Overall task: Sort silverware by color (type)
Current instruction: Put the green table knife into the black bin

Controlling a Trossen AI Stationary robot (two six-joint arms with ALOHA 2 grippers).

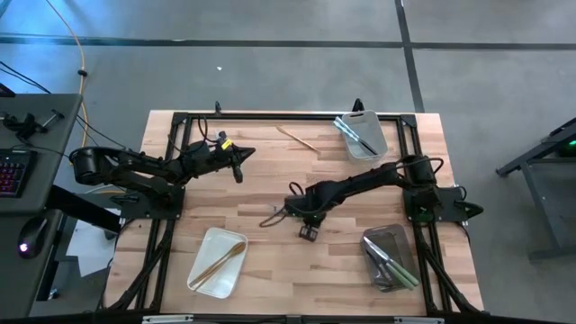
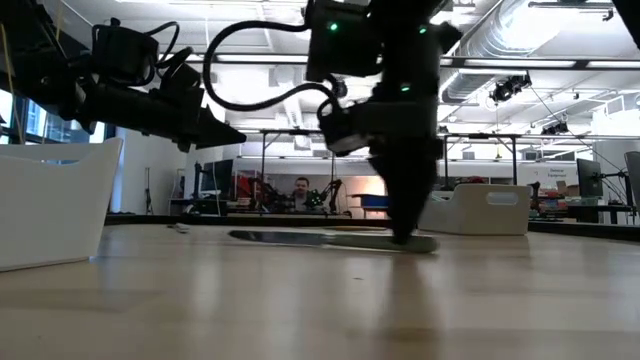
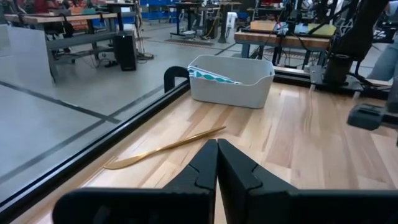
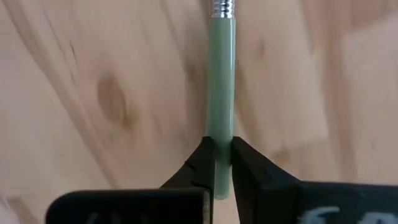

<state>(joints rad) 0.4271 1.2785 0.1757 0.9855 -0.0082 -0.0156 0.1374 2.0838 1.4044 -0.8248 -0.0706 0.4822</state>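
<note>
Wooden table (image 1: 270, 193) fills my remote view, a white tray (image 1: 217, 261) near its front edge as landmark. Beyond that tray to the right, my right gripper (image 4: 219, 163) is nearly shut over a green-handled knife (image 4: 222, 81) lying at mid-table. Beyond the tray, my left gripper (image 3: 216, 163) hangs closed and empty.

Right pincer (image 1: 290, 214) low at table centre; left pincer (image 1: 239, 168) idle near gold utensil (image 1: 294, 138).

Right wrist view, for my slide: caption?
Right pincer nearly shut over a green-handled knife lying on the wooden table.
</note>
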